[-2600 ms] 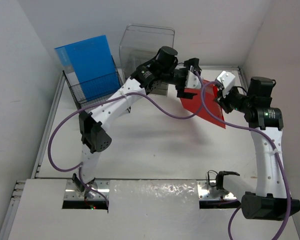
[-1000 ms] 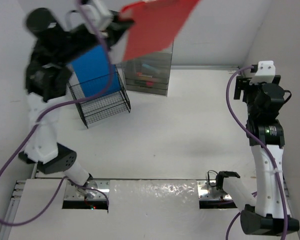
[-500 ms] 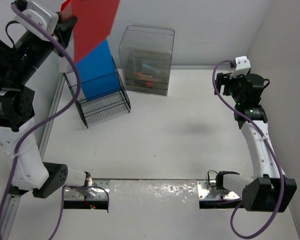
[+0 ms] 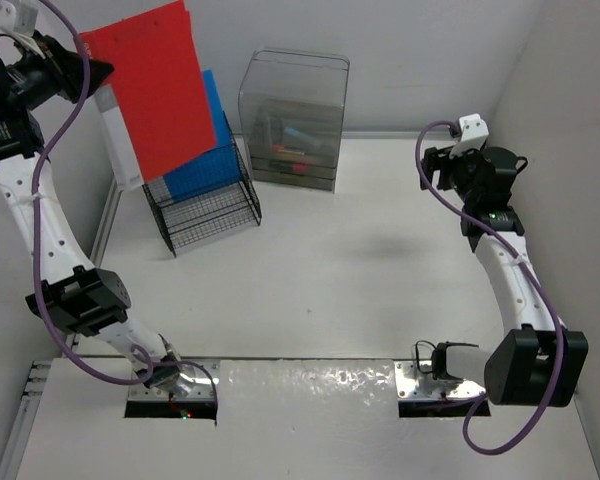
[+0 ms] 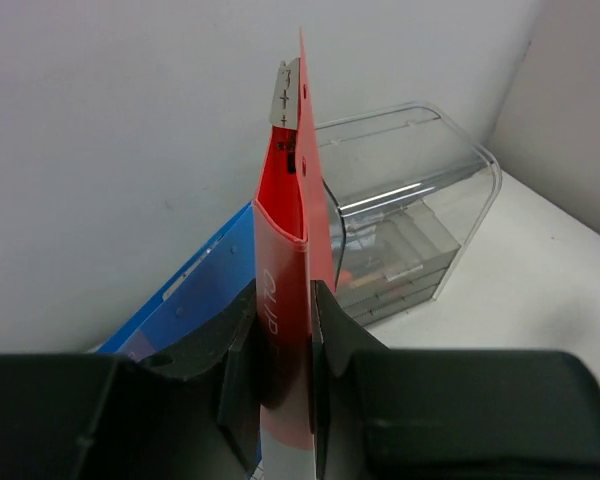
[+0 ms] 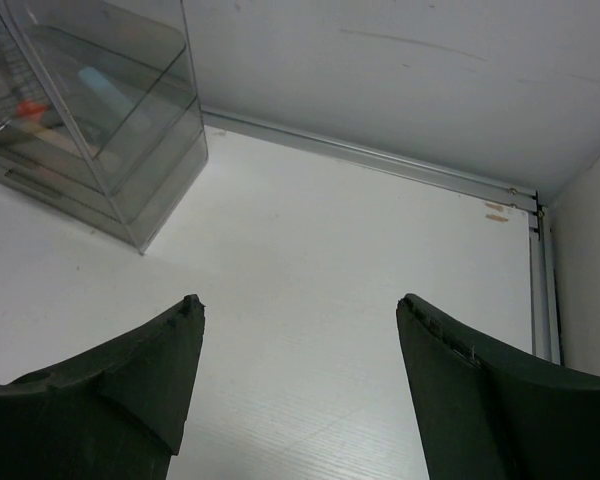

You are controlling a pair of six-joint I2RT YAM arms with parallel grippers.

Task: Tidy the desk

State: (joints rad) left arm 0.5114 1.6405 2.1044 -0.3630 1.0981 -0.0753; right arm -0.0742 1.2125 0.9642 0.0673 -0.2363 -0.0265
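The white desk [image 4: 360,280] lies under both arms. My left gripper [image 4: 85,70] is high at the far left, shut on a red folder [image 4: 150,90] that hangs tilted over the black wire rack [image 4: 205,205]. In the left wrist view the red folder [image 5: 285,250] stands edge-on, pinched between both fingers [image 5: 238,360]. A blue folder [image 4: 205,150] stands in the rack behind it. My right gripper [image 4: 435,165] hovers open over the desk's far right, with nothing between its fingertips [image 6: 298,305].
A clear plastic drawer box [image 4: 295,120] with small items inside stands at the back, right of the rack; it also shows in the right wrist view [image 6: 100,110]. A grey rail [image 6: 380,160] runs along the desk's far edge against the wall.
The left arm has swung the red folder from mid-desk up and to the left, over the rack. The right arm has drawn back to the far right, its jaws now opened.
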